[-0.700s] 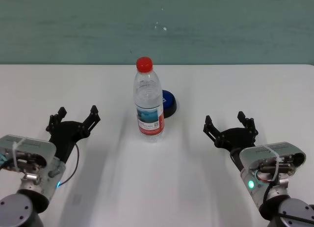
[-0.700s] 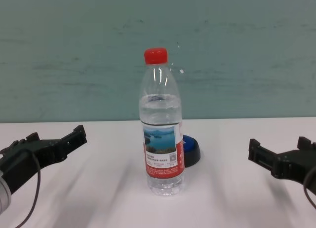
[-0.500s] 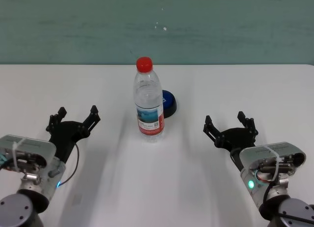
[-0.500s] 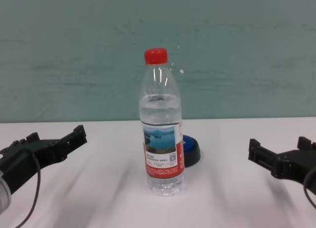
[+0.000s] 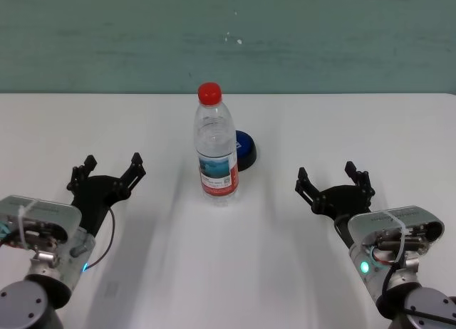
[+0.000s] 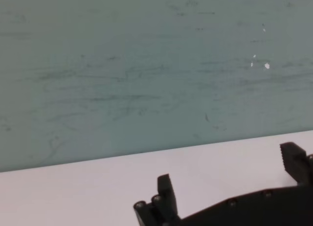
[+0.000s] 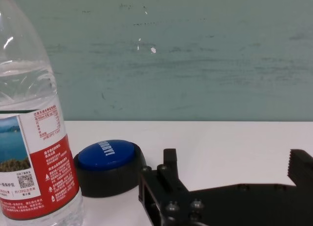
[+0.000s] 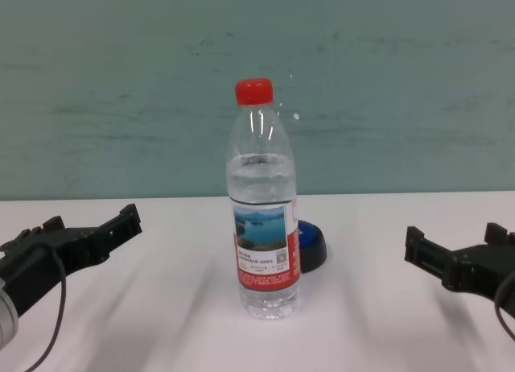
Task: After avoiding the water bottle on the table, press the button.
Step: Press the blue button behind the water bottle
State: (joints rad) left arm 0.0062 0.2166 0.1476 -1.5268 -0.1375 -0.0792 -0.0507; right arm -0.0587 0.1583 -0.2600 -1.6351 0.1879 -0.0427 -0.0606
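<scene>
Head view: water bottle (image 5: pixel 216 149) upright mid-counter (image 5: pixel 228 265), button (image 5: pixel 244 149) just behind, toward the far edge. Left gripper (image 5: pixel 109 171) and right gripper (image 5: pixel 333 184) near the front corners, fingers spread, grasping nothing.

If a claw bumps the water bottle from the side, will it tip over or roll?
The water bottle would probably tip: it stands tall on a narrow base. Nearly full of water, it likely resists light bumps. Once down, its round body may roll across the table.

Place: looks like a lab test bench
Clues: plain white table (image 5: pixel 299 122), bare scuffed teal wall (image 5: pixel 320 37) right behind it, nothing homey seen
</scene>
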